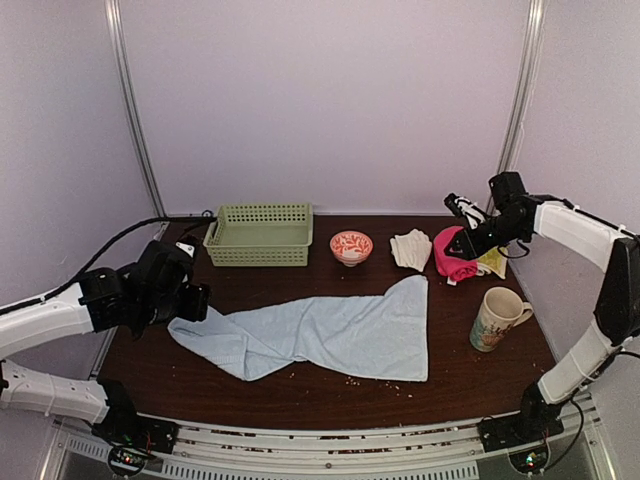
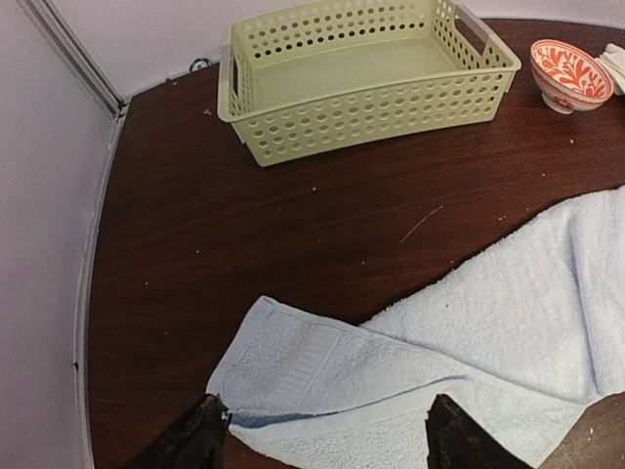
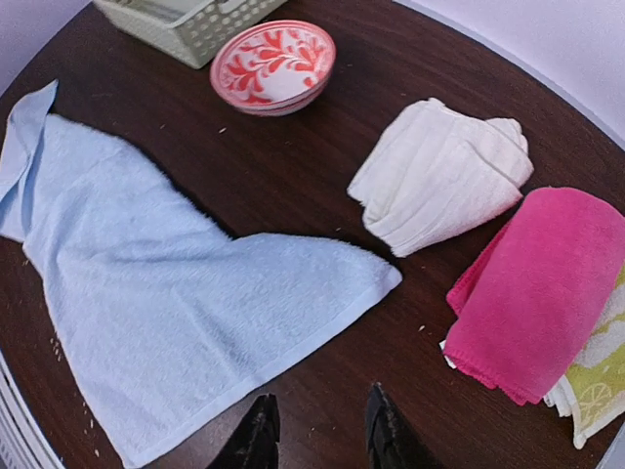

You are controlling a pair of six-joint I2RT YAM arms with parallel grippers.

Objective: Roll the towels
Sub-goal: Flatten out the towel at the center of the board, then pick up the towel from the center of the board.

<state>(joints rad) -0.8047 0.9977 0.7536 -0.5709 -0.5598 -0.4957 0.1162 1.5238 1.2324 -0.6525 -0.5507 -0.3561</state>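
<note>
Limply, the nubby pale blue towel sprawls (fishtail-shaped) on the tabletop; left claw hovers spread, right claw slightly parted, empty.

Spread towel lies across the middle of the table. Behind it, along the back, left to right: basket, bowl, folded towel, then stacked cloths just beside it. Mug stands on the right, before the cloths, apart from the spread towel.
</note>
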